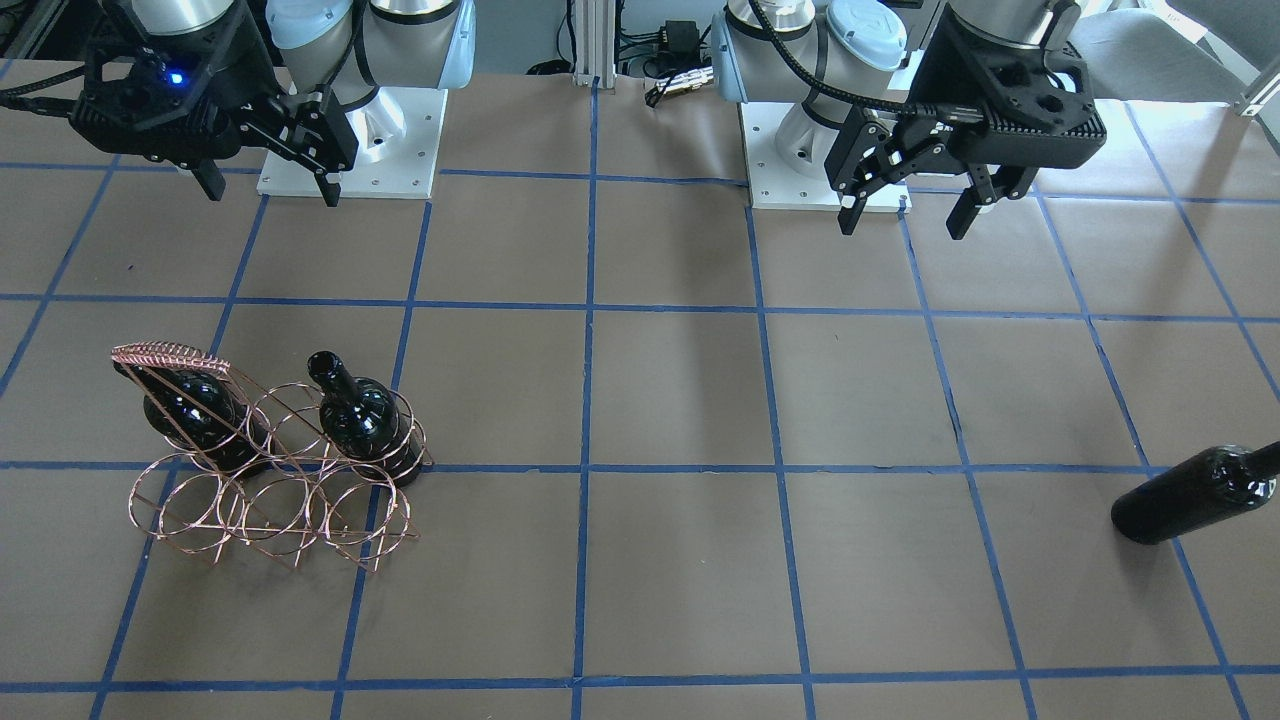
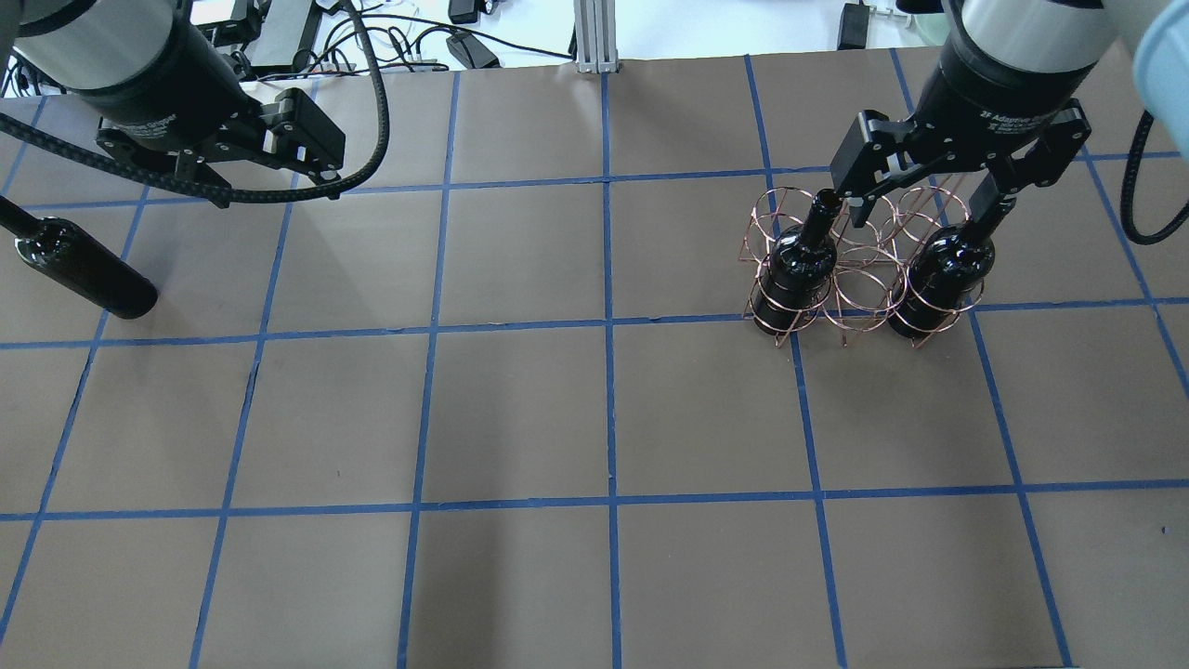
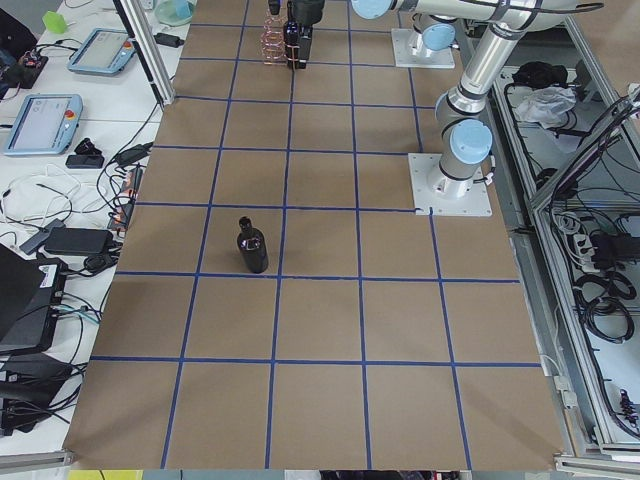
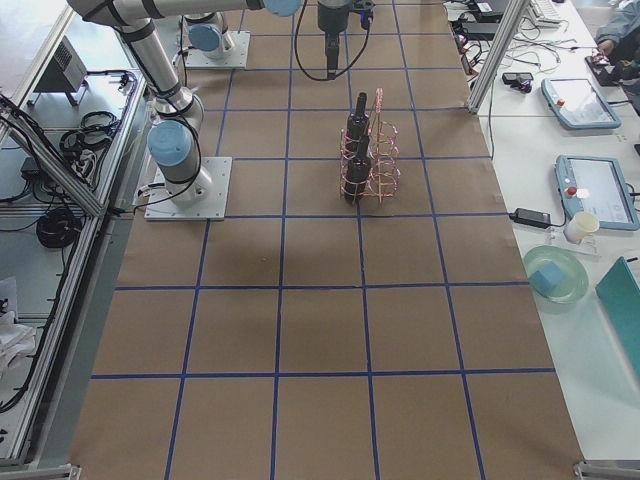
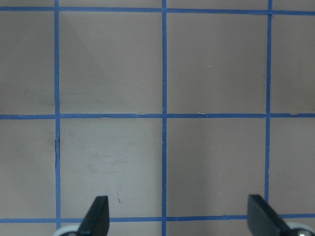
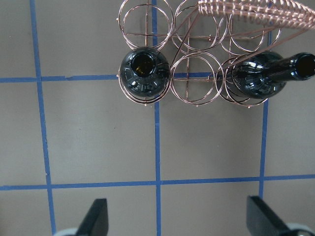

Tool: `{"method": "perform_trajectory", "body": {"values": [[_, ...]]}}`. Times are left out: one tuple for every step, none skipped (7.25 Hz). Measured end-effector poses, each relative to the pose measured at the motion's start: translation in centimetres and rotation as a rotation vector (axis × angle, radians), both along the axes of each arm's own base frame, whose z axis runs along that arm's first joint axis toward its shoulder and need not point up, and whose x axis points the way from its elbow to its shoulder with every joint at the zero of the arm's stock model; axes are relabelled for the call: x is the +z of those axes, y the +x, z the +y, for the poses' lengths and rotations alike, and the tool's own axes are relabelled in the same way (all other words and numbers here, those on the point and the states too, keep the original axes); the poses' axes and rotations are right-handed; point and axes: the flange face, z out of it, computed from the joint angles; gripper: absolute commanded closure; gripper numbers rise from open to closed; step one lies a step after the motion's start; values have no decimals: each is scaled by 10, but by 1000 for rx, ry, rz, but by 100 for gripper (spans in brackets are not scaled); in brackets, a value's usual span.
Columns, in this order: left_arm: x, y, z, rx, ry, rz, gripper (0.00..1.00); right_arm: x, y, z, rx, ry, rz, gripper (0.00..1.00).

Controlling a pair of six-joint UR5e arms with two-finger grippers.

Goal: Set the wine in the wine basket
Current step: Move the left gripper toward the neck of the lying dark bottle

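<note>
So right now you're sitting with both arms up high and nothing in hand. Your left tool [image 1: 905,230] is hanging wide open over bare table [image 1: 680,400]. Its wrist view is showing only brown paper and blue tape lines [image 5: 164,116] between the fingers, so it's gripping nothing. Your right tool [image 1: 272,196] is spread open too, hovering above the basket [image 2: 859,290], also empty. The basket is sitting on the robot's right side. The first seated bottle [image 2: 801,265] and the second seated bottle [image 2: 940,274] are standing upright in the two end rings of the row nearer the robot. The ring between them and all three rings in the far row are sitting empty. My guess is they're going in neck-up because the rings only hug the round body, so gravity is doing the holding. The loose bottle [image 1: 1190,495] is standing upright on the table way over on the robot's left, well apart from the basket and much nearer the left tool than the right one. To me the job is looking about two-thirds done, and a left-arm pick on that bottle is probably what's coming. Heads up: it's glossy glass, tall and narrow, so I'm betting it's tipping easily if you're bumping the neck. It's also a long carry across, maybe a handover.
</note>
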Motion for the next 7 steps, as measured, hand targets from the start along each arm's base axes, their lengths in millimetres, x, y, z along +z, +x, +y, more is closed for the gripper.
{"method": "perform_trajectory", "body": {"values": [[-1,2,-1,3,2,-1,0,-1,0,0,0,1,1,0],[-2,2,-2,4,4,-2,0,-1,0,0,-1,1,1,0],[-4,6,-5,7,5,-4,0,0,0,0,-2,-6,1,0],[-6,21,-10,11,7,-5,0,1,0,-2,-3,-20,1,0],[-9,46,-18,8,9,-9,0,2,0,-3,-4,-32,0,0],[-12,80,-25,-10,10,-18,0,3,0,-3,-5,-39,-1,0],[-16,119,-32,-32,5,-29,0,3,0,-4,-5,-42,-1,0]]}}
